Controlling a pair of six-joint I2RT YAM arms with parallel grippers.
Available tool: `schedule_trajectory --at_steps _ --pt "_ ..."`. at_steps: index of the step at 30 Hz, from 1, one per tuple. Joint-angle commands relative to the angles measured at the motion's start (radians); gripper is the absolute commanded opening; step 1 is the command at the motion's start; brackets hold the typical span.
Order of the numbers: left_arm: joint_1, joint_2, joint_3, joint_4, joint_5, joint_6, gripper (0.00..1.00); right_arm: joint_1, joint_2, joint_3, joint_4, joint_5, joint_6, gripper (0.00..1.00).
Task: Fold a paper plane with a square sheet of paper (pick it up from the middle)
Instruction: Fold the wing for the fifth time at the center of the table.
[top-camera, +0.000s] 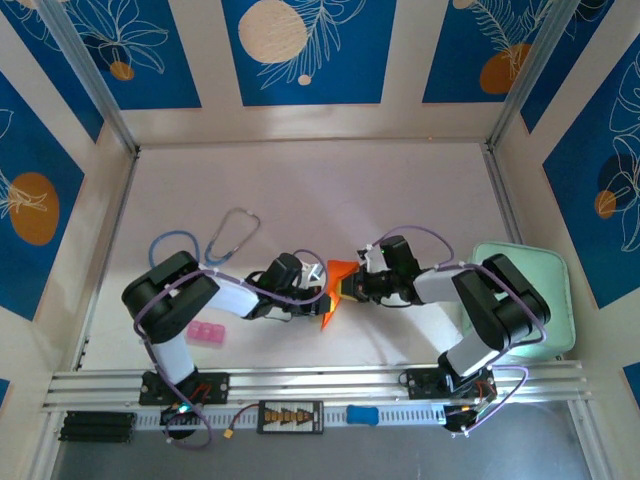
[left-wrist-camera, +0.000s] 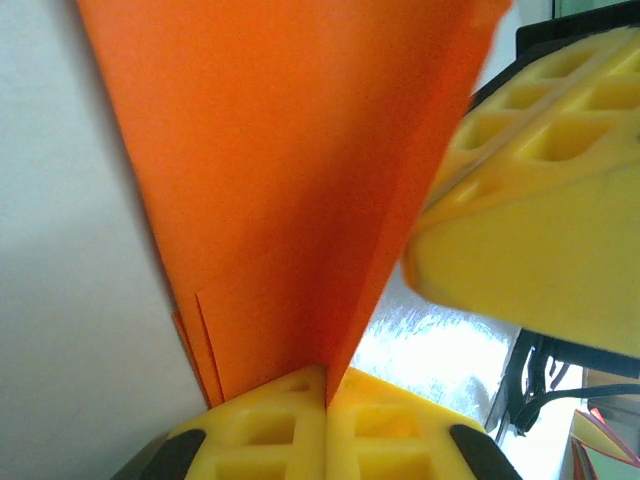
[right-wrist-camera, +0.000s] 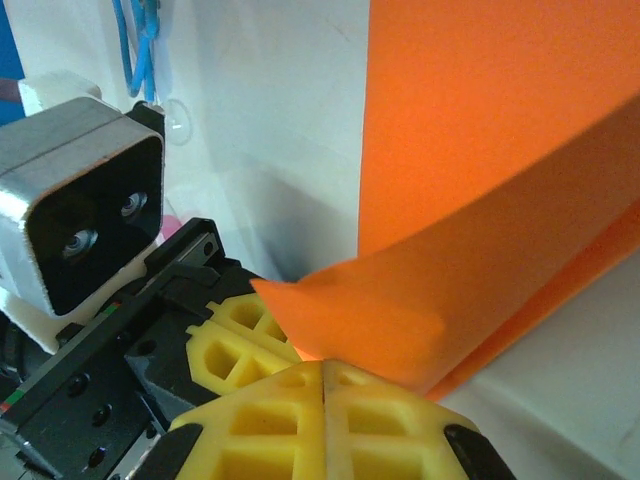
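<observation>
Between the two pairs of yellow fingers (left-wrist-camera: 262, 432) sits the thin bright orange sheet of paper (top-camera: 335, 291), part folded; left gripper (left-wrist-camera: 325, 382) & right gripper (right-wrist-camera: 323, 368) each pinch its edge tight; pull apart too hard = rip; slip = crooked fold.

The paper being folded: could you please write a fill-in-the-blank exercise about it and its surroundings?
The left gripper and the right gripper are both shut on the paper, which is ____.
The pink block lies nearer the ____ arm.
On the table, the pale green tray sits at the ____ side.
Missing words: orange; left; right.
</observation>
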Motion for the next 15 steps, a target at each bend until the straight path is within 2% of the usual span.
schedule_trajectory --at_steps 1,15 --pt "0.014 0.048 -0.043 -0.099 -0.029 -0.008 0.00 0.009 0.034 0.037 0.021 -0.036 -0.027 0.04" --pt "0.028 0.052 -0.056 -0.106 -0.033 -0.028 0.00 0.002 0.142 0.069 0.072 -0.030 -0.021 0.03"
